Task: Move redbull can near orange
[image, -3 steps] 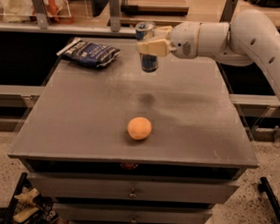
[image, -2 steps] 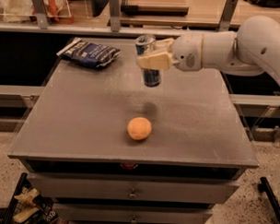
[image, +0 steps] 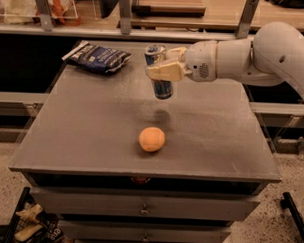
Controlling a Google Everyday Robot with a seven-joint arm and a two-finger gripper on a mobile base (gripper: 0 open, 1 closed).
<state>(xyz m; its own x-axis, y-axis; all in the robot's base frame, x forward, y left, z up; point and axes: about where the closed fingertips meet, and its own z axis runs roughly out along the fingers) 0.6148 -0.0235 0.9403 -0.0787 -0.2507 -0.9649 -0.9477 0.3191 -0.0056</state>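
Note:
The redbull can (image: pixel 161 87), slim and blue-silver, hangs upright in the air above the middle of the grey table top (image: pixel 87 126). My gripper (image: pixel 163 67) is shut on the can's upper half, coming in from the right on a white arm. The can's shadow lies on the table just below it. The orange (image: pixel 152 139) sits on the table toward the front, a short way in front of and below the can. The can does not touch the table or the orange.
A flat dark-blue snack bag (image: pixel 97 57) lies at the table's back left corner. A shelf rail with metal posts (image: pixel 125 30) runs behind the table. Drawers (image: pixel 144 208) are under the top.
The gripper has carried the can forward and lower, from the back of the table toward the orange.

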